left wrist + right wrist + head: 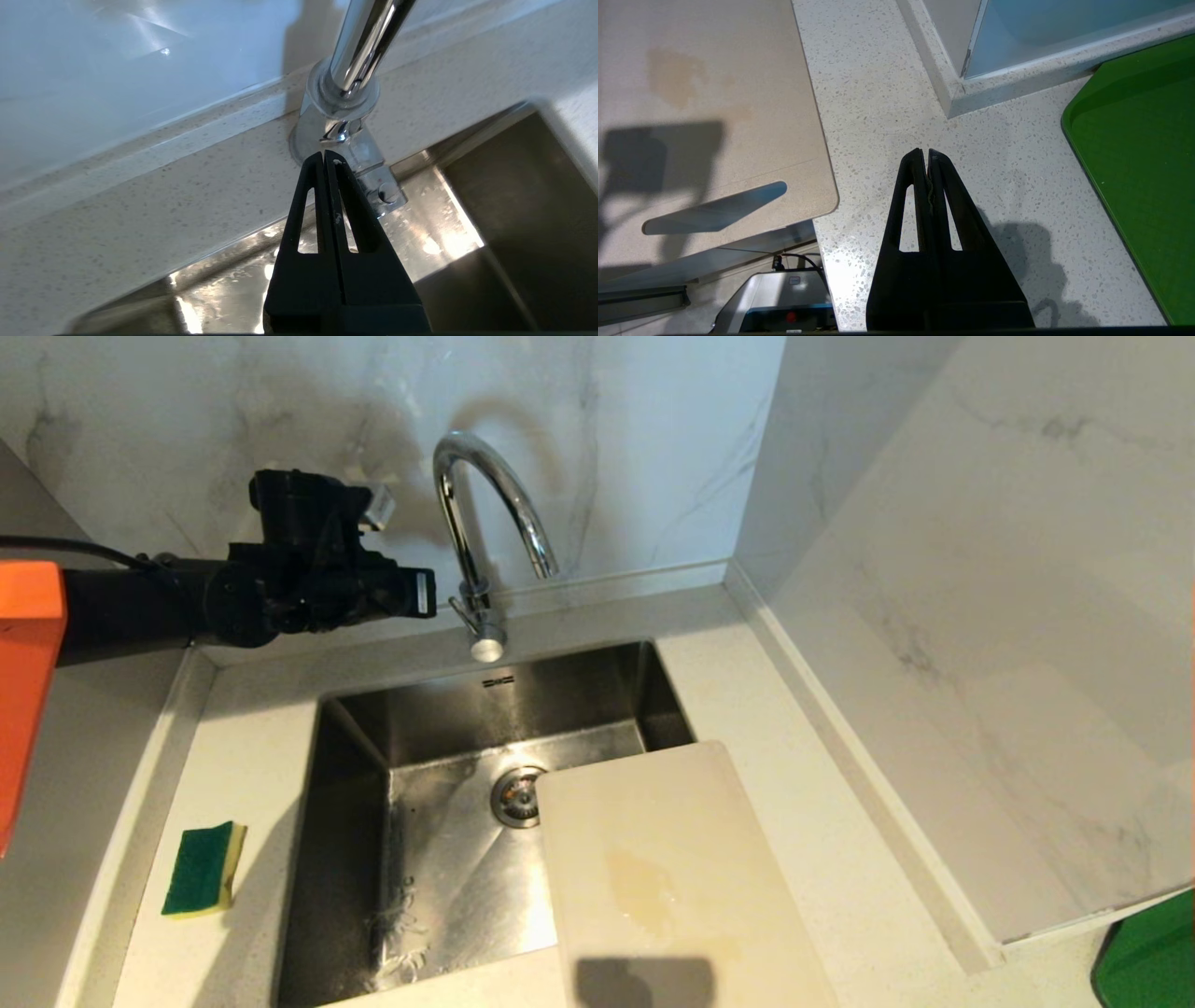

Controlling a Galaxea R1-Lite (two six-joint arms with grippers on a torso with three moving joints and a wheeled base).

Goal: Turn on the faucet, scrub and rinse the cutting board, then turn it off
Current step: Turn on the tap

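Note:
The chrome gooseneck faucet [467,513] stands behind the sink, its lever [485,640] pointing to the left. No water shows at the spout. My left arm [299,581] reaches in from the left, level with the faucet's base. My left gripper [325,155] is shut and holds nothing, its tips right at the lever [379,186] beside the faucet's base [341,93]. The cream cutting board [653,877], with a yellowish stain, lies across the sink's right front part. My right gripper [923,152] is shut and empty above the counter, right of the cutting board [714,93].
A green-and-yellow sponge [203,868] lies on the counter left of the steel sink [420,728]. A green tray [1134,140] sits at the counter's right end. Marble walls close the back and right. The drain [515,796] shows beside the board.

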